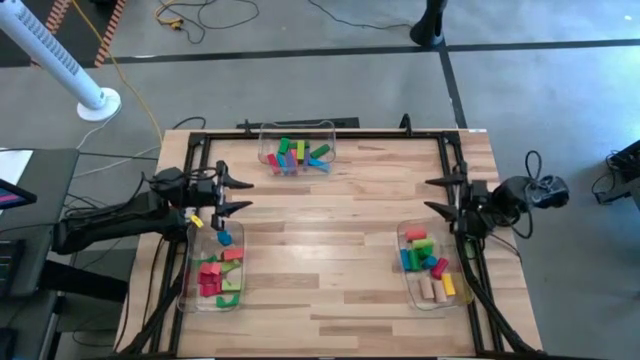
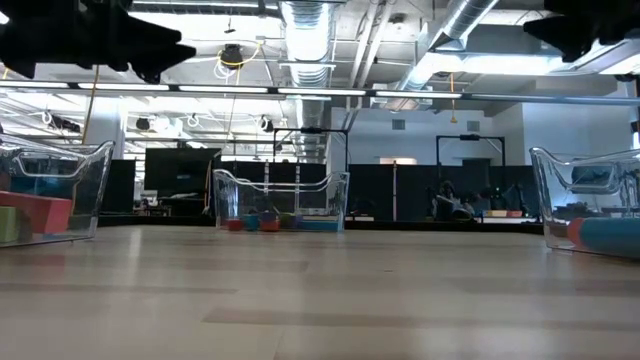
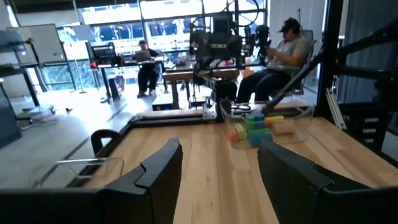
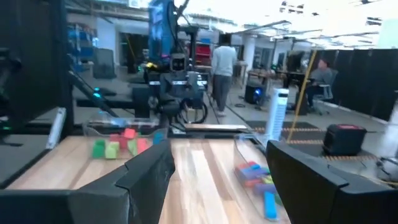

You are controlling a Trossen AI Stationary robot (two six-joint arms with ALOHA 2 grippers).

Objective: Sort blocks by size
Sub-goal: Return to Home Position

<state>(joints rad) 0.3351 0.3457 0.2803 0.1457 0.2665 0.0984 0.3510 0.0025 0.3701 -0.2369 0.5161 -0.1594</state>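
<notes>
All the blocks [image 1: 296,155] lie inside three clear bins on the table [image 1: 340,270].

The top bin [image 1: 297,127] stands in the middle of the far edge. It holds small bars in green, red, pink and blue. Most of them point toward the far edge, and one blue bar [image 1: 319,165] lies slanted at the bin's right end.

The left bin [image 1: 184,282] stands along the left edge. It holds mainly red and green pieces in its near half and one blue piece [image 1: 224,238] in its far half.

The right bin [image 1: 401,262] stands along the right edge, with red, green and blue pieces in its far half. In its near half two tan bars [image 1: 429,289], as far as I can see, and one yellow bar [image 1: 448,285] lie side by side, their long axis along the bin.

The pieces overlap, so I cannot count them exactly for each bin.

The left end effector [image 1: 238,196] hangs above the table just beyond the left bin's far end and points to the table's middle. Its fingers are spread wide with nothing between them. The right end effector [image 1: 437,195] hangs likewise just beyond the right bin's far end, also spread wide and empty.
</notes>
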